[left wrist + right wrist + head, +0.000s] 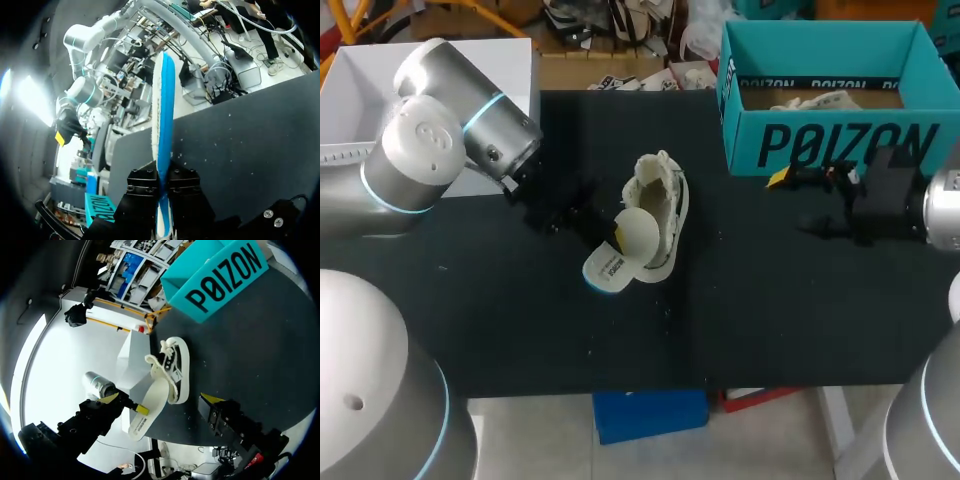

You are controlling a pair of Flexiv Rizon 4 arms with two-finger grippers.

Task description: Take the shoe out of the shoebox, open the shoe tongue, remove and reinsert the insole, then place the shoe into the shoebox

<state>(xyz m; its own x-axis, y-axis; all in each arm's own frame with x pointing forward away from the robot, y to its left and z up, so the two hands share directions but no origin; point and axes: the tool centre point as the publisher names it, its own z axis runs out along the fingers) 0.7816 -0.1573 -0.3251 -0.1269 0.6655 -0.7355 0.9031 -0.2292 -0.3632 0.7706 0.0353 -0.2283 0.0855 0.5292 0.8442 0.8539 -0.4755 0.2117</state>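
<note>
A cream shoe (pixel 660 205) lies on the black table, also seen in the right wrist view (pixel 176 365). Its white insole (pixel 620 252) with a blue underside is out of the shoe, held in the air over the shoe's near end. My left gripper (pixel 612 238) is shut on the insole, which shows edge-on between its fingers in the left wrist view (pixel 163 115). My right gripper (pixel 782 178) stands open and holds nothing, in front of the teal shoebox (pixel 820 145). Its fingers (pixel 212 399) point toward the shoe from a distance.
A white open box (pixel 360 90) stands at the back left behind my left arm. Pale contents (pixel 815 100) lie inside the teal shoebox. Bare black table stretches in front of the shoe and between it and my right gripper.
</note>
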